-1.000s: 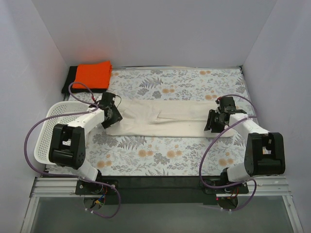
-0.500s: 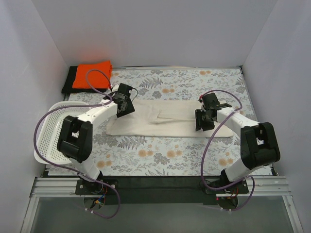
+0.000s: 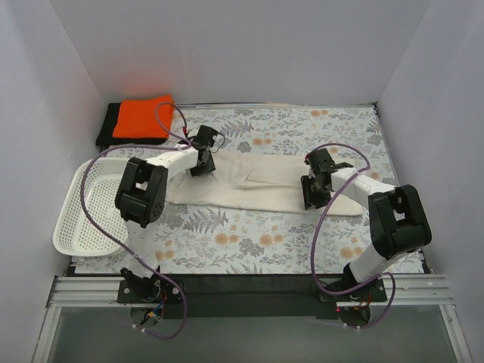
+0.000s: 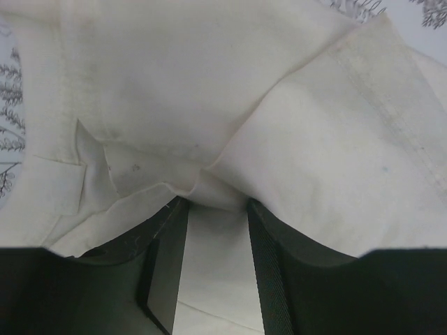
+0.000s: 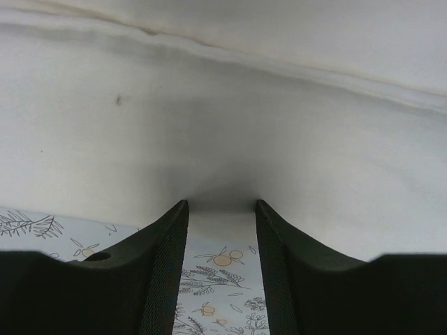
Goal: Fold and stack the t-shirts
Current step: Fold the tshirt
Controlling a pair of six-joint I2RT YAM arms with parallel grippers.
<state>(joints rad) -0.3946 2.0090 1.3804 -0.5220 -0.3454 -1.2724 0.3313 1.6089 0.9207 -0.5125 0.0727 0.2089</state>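
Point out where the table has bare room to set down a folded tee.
Far strip of table: between the cream tee and the back wall, right of the orange tee. Near strip: between the cream tee and the arm bases. Crowded: the middle, where the left gripper and right gripper are over the cream tee; the basket takes the left edge.

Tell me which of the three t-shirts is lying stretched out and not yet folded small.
The cream t-shirt, a long band across the middle of the table. The orange t-shirt sits folded on the black t-shirt in the far left corner.
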